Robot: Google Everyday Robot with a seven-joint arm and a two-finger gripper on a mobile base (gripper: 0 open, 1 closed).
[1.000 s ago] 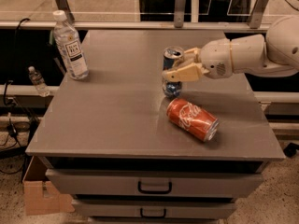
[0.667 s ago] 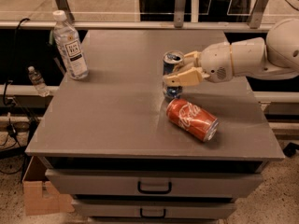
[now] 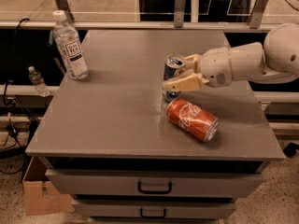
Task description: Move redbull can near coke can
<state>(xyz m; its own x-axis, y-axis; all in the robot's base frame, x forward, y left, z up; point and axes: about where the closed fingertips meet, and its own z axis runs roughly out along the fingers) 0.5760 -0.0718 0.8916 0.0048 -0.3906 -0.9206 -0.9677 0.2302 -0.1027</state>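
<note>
The redbull can [image 3: 171, 68], slim and blue-and-silver, stands upright on the grey table [image 3: 107, 115], right of centre. The coke can [image 3: 192, 119], red with white script, lies on its side just in front of it and to its right, almost touching it. My gripper [image 3: 176, 73] reaches in from the right on a white arm [image 3: 247, 62]. Its two tan fingers are spread either side of the redbull can, one finger [image 3: 183, 83] crossing its front, the other behind its top. The lower part of the redbull can is partly hidden by the front finger and the coke can.
A clear water bottle [image 3: 70, 45] stands at the table's back left corner. A smaller bottle [image 3: 37, 80] sits on a ledge left of the table. Drawers [image 3: 154, 186] are below the top. A cardboard box [image 3: 42, 195] is on the floor at left.
The can has come down slightly toward the coke can and now stands on the table. The fingers, tight on the can before, have spread apart.
</note>
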